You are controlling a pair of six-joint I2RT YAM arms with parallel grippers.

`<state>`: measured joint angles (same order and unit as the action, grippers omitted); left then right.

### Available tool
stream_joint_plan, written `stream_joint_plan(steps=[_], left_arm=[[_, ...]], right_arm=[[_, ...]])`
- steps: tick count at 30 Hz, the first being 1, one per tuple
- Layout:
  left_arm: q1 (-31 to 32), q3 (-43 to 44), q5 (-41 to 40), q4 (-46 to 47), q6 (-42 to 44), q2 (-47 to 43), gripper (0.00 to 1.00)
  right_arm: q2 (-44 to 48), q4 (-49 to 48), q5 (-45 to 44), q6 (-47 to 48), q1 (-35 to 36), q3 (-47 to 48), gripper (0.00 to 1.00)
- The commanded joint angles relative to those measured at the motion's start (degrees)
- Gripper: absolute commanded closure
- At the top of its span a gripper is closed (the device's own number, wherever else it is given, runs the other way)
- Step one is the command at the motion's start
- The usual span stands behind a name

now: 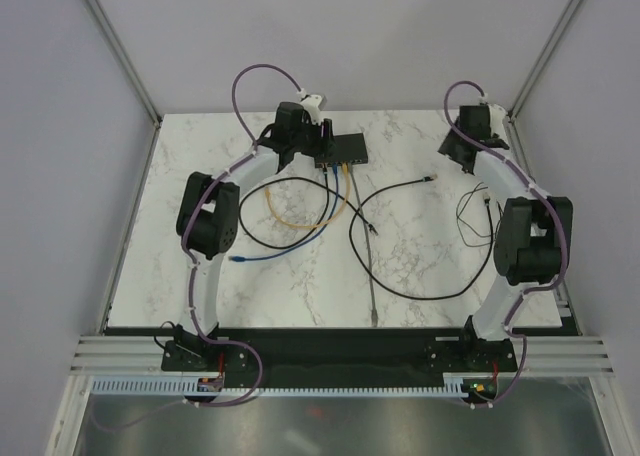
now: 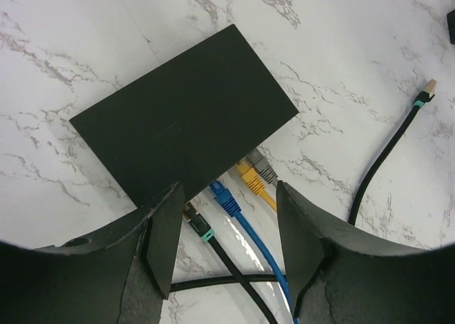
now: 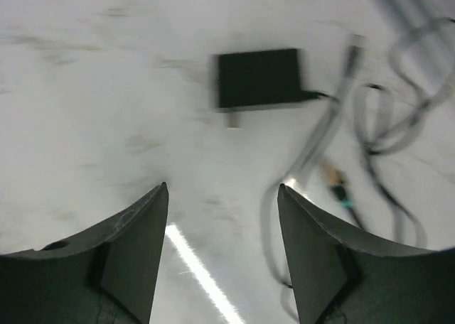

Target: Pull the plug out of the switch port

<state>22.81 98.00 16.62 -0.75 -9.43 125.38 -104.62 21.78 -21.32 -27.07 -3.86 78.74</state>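
I am hovering the left gripper (image 2: 228, 185), jaws wide and empty, above the row of coloured cable plugs (image 2: 249, 178) leaving the flat black rectangular switch (image 2: 185, 118) nearward, far centre-left. The right gripper (image 3: 222, 185), also wide and empty, is hanging well apart, far right.

The left arm (image 1: 205, 221) bends at its elbow and reaches forward and inward; the left gripper (image 2: 227, 196) tilts only partly downward, fingers spread wide, clamping nothing; the right arm (image 1: 530, 238) folds at its elbow and stretches toward the far right; the right gripper (image 3: 222, 196) likewise gapes, holding nothing, its wrist view blurred.
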Motion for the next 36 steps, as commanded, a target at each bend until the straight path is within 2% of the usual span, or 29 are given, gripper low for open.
stream_joint_plan(steps=[1, 4, 11, 14, 17, 20, 27, 36], left_arm=[[1.71, 4.13, -0.36, -3.27, 4.42, 2.14, 0.38], [2.59, 6.76, -2.82, -5.74, 6.7, 3.46, 0.39], [2.5, 9.49, -6.95, -8.29, 6.88, 5.48, 0.42], [2.5, 12.04, -6.87, -9.61, 6.53, 7.67, 0.43], [2.5, 14.76, -7.13, -11.63, 6.44, 9.52, 0.44], [2.5, 16.26, -7.13, -12.78, 5.74, 10.58, 0.46], [2.5, 20.03, -7.3, -15.24, 5.04, 13.3, 0.46], [2.5, 21.18, -6.87, -16.65, 4.69, 14.01, 0.46]], right_arm=[[0.04, -11.65, 15.0, 1.15, 9.55, 4.22, 0.3], [-5.05, -23.33, 29.27, -4.12, 12.03, 4.84, 0.3], [-17.79, -34.68, 39.32, -11.15, 16.16, 8.36, 0.34], [-22.19, -36.98, 40.57, -13.61, 17.22, 8.71, 0.39], [-24.57, -38.56, 41.7, -15.99, 17.31, 8.27, 0.46], [-25.28, -40.76, 42.41, -17.83, 17.31, 6.78, 0.5], [-25.9, -45.77, 44.35, -21.44, 17.31, 3.62, 0.5], [-23.88, -47.09, 45.84, -20.04, 17.31, -1.39, 0.51]])
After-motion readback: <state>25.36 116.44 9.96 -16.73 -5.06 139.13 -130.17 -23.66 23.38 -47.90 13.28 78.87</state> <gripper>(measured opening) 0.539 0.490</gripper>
